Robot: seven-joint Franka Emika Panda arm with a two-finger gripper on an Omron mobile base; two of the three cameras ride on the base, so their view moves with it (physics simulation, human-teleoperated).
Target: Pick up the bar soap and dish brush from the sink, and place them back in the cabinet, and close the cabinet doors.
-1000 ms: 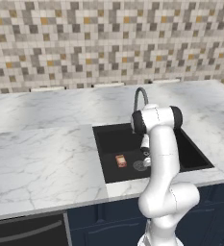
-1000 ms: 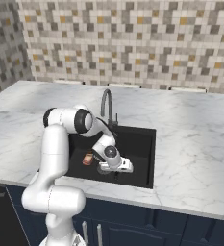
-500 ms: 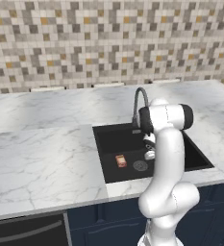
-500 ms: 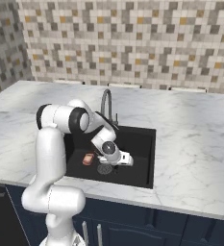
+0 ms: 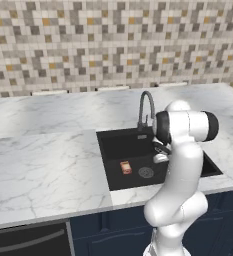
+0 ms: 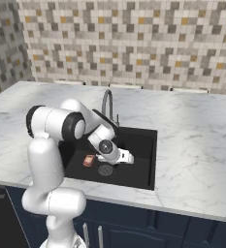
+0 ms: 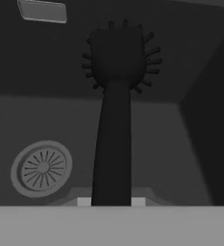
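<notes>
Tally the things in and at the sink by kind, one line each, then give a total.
Bar soap: 1
Dish brush: 1
Drain: 1
Faucet: 1
Total: 4

The white arm stands tall, bends at its dark joint and reaches down and forward. Its hand is low in the sink, pointing down and tilted a little forward. The claw (image 6: pixel 130 157) is nearly closed, and its two small tips squeeze the thin handle of the brush (image 7: pixel 116 96), which sticks straight out in front.
</notes>
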